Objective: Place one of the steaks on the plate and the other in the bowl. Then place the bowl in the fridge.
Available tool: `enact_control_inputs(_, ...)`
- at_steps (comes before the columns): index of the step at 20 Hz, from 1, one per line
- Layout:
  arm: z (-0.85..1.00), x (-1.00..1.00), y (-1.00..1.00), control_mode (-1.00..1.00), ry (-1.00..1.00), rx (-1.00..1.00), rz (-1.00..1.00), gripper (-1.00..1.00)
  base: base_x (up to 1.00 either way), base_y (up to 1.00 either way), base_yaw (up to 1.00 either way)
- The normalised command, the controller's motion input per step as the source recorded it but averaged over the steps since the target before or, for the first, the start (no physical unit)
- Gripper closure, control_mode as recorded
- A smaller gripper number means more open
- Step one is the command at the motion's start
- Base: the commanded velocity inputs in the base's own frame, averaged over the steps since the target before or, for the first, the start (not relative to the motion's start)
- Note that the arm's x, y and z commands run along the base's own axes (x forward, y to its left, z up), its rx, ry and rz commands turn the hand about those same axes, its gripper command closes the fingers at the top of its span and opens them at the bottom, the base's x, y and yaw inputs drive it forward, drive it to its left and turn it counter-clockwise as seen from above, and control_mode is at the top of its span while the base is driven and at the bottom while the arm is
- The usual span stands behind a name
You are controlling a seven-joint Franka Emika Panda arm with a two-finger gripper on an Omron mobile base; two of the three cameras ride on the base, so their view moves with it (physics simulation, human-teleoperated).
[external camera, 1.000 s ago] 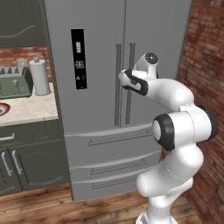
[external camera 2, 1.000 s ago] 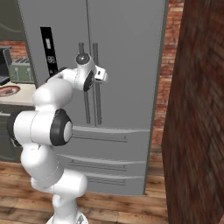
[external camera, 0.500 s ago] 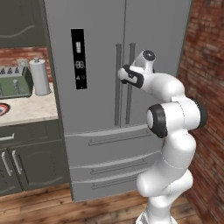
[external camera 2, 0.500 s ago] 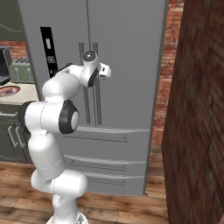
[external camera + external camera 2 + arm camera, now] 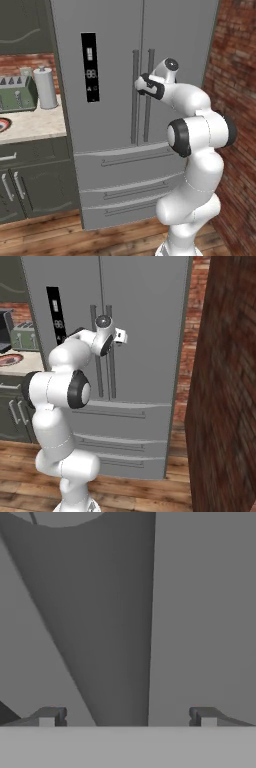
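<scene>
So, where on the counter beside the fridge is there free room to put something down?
Bare counter lies in front of the toaster and paper towel roll, up to the fridge side. The plate takes the left edge. The open gripper crowds the handles.

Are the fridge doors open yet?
No, both upper doors of the fridge sit flush and shut, with the open pincer at the door handle.

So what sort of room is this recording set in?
A rendered home kitchen, most likely. A tall grey steel French-door fridge stands between a red brick wall and a pale stone counter over dark green cabinets. A green toaster and a paper towel roll sit on it.
</scene>
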Motion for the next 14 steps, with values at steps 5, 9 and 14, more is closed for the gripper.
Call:
enact_control_inputs(5, 0.0, 0.16, 0.0, -1.0, -0.01, 0.0, 0.01, 1.0, 0.0, 0.0, 0.0)
enact_control_inputs(9, 0.0, 0.11, 0.0, -1.0, 0.0, 0.0, 0.0, 1.0, 0.0, 0.0, 0.0)
enact_control_inputs(14, 0.0, -0.02, -0.11, -1.0, 0.0, 0.0, 0.0, 1.0, 0.0, 0.0, 0.0)
